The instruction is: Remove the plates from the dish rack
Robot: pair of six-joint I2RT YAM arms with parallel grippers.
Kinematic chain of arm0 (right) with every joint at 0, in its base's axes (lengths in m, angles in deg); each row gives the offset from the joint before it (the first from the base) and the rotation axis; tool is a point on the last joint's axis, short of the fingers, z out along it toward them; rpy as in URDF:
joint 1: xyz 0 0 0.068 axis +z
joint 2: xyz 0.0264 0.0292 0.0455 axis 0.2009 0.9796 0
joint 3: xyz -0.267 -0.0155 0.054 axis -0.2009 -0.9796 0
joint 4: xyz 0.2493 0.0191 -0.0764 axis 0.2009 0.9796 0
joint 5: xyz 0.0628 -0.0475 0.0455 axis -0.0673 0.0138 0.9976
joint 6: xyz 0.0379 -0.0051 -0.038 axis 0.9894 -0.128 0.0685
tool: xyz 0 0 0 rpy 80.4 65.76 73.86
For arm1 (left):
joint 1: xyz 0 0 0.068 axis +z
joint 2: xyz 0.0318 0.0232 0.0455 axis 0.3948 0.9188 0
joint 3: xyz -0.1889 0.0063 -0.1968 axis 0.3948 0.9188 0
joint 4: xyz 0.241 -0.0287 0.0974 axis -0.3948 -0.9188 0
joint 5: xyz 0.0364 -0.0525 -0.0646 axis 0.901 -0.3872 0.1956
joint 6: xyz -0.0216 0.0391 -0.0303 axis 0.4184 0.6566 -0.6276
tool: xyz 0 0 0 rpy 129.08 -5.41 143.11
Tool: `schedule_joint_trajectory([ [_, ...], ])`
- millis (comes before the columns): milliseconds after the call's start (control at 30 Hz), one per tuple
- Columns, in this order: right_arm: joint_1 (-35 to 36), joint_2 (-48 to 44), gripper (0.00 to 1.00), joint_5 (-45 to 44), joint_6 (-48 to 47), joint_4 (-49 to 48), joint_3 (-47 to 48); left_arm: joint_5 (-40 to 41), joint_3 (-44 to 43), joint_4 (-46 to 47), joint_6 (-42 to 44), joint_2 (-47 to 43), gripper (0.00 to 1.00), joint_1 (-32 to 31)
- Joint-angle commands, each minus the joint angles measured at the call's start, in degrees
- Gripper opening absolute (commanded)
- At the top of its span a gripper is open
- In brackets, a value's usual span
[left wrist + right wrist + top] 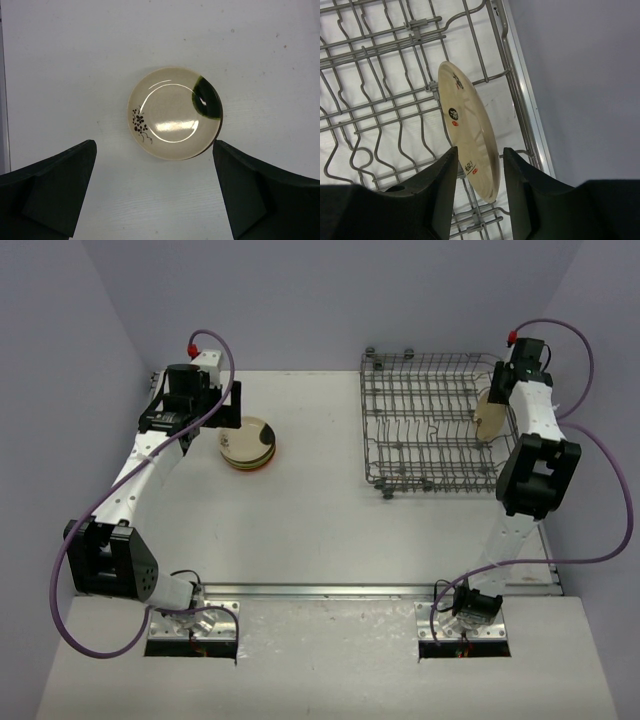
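Observation:
The grey wire dish rack point(420, 425) stands at the back right and also shows in the right wrist view point(380, 115). One tan plate point(470, 125) with small printed marks stands on edge between tines near the rack's right side point(489, 412). My right gripper point(480, 150) is closing and straddles the plate's lower rim, with a gap at the right finger. A stack of plates point(250, 443) lies on the table at the left. Its top plate is beige with a dark green patch point(172, 112). My left gripper point(154, 150) is open and empty above the stack, which lies just beyond its fingertips.
The rack's raised right wire side point(520, 100) and the table's right edge lie close beside my right gripper. Grey walls enclose the table on the left, back and right. White tabletop point(320, 520) lies between the stack and the rack.

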Motion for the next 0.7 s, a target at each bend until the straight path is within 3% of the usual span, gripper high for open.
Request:
schedule_joint_trajectory([
  [0,-0.38,1.33,0.42,-1.97,-0.95,-5.19,-0.33,-0.1,-1.26,2.57,0.27,-0.26,1.0,-0.6],
  [233,-0.38,1.45,0.38,-3.11,-2.24,-5.64,-0.74,-0.36,-1.41,2.43,0.04,-0.2,1.0,-0.66],
  [500,-0.38,-0.4,0.17,-3.43,-5.17,-6.14,-2.36,-0.36,-1.79,2.05,-0.23,-0.08,1.0,-0.6],
  [633,-0.1,-3.4,0.14,-2.75,-6.7,-7.85,-4.97,-0.36,-1.8,1.99,-0.27,-0.08,1.0,-0.6],
  [667,-0.01,-4.36,0.1,-2.56,-7.28,-7.81,-5.27,-0.36,-1.84,1.99,-0.51,-0.08,1.0,-0.6],
])
